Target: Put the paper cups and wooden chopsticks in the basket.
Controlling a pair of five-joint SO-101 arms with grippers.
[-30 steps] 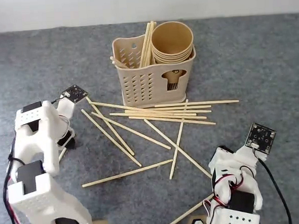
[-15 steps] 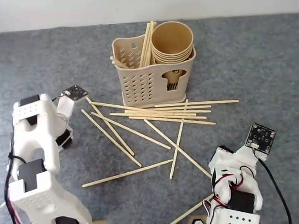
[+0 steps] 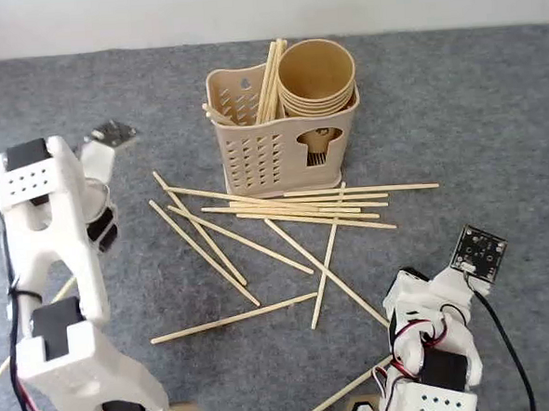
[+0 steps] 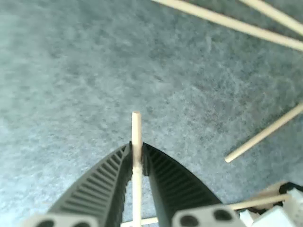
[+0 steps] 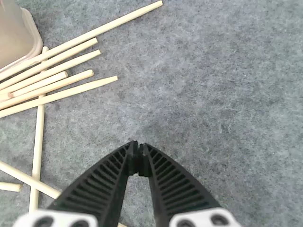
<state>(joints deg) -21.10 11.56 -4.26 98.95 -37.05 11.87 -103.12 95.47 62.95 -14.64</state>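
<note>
Basket [image 3: 281, 158], w/ paper cups [image 3: 316, 72] stacked inside, stands well apart from both claws. Loose chopsticks [image 3: 284, 210] lie on grey carpet [image 3: 464, 110] btwn basket & left gripper [image 4: 136, 150], which pinches one held chopstick [image 4: 136, 125]. Right gripper [image 5: 138, 161] is closed tight, nothing in it, w/ stick ends near ahead.

We take this for a robotics test bench [image 3: 492, 108]: grey felt-like covering, a plain white wall [image 3: 263, 11] behind, and two white printed arms [image 3: 48, 238] with loose wiring [image 3: 405, 335].

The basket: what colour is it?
The basket is beige, with rows of little holes in its walls. The high view shows it best.
</note>
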